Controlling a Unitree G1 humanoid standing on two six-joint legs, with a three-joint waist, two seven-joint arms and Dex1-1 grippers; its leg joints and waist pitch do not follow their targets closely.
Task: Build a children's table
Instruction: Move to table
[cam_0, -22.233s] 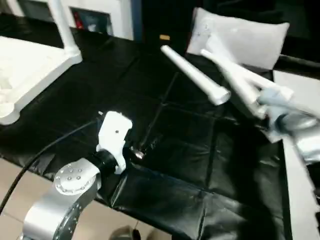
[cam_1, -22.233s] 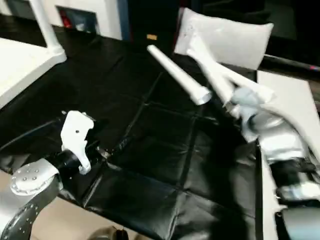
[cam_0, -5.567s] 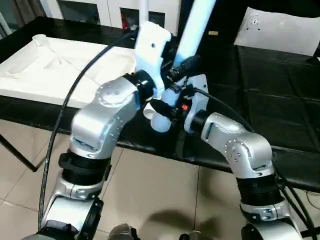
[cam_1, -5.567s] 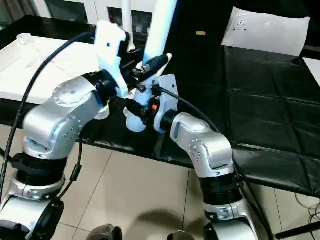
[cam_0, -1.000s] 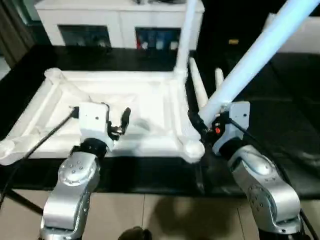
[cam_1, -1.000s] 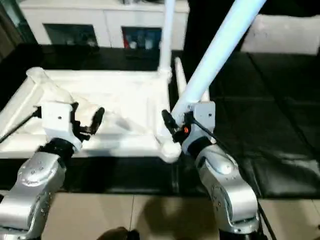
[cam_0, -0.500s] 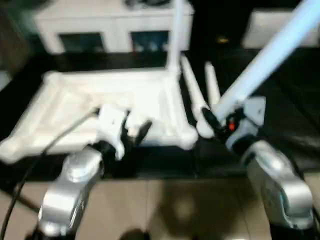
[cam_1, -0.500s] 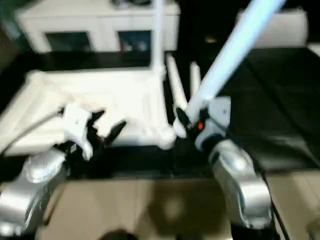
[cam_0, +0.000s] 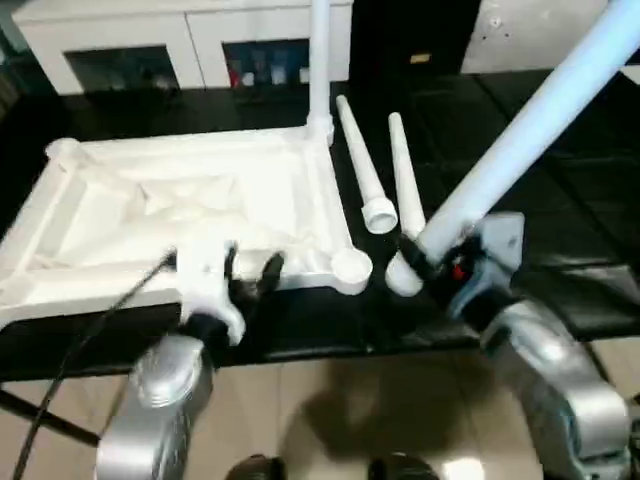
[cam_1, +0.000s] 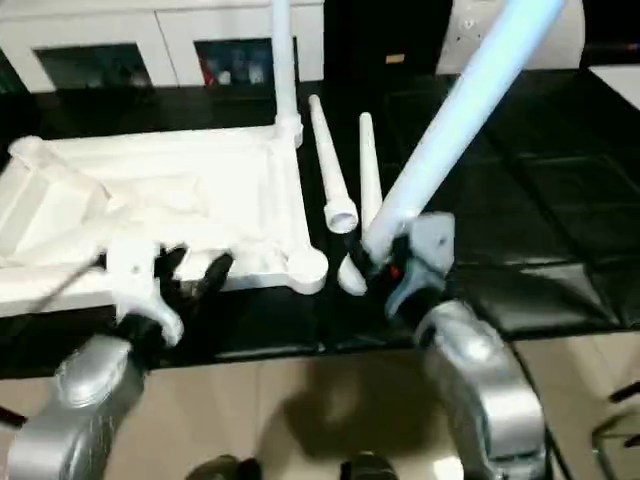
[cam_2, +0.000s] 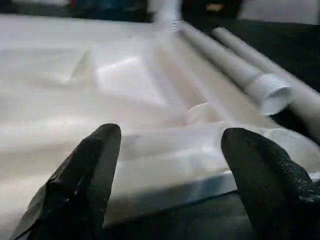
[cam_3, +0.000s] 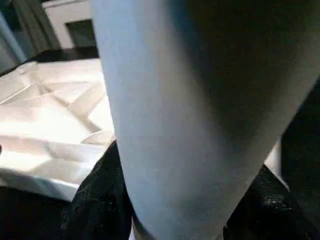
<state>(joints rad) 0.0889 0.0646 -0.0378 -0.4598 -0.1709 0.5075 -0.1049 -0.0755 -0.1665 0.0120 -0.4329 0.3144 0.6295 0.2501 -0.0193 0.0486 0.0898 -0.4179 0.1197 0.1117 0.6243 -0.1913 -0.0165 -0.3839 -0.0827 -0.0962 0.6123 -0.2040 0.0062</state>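
The white table top (cam_0: 120, 210) lies underside up on the black table, with one leg (cam_0: 320, 60) standing upright in its far right corner. Two loose legs (cam_0: 362, 170) lie side by side just right of it. My right gripper (cam_0: 430, 262) is shut on a fourth leg (cam_0: 530, 130), which slants up to the right. Its thick end (cam_0: 403, 277) hangs just right of the near right corner socket (cam_0: 351, 266). My left gripper (cam_0: 250, 275) stands open at the top's near rim (cam_2: 165, 165), both fingers side by side along it.
A white cabinet (cam_0: 180, 40) with glass-fronted compartments stands behind the table. A pale sheet (cam_0: 540, 25) lies at the back right. The black table cover (cam_0: 590, 190) is bare to the right of the loose legs. The table's near edge runs just below the grippers, with tiled floor beneath.
The camera has shifted. The held leg's thick end has gone from above the near right corner socket to just right of it. My left gripper has drawn back to the near rim.
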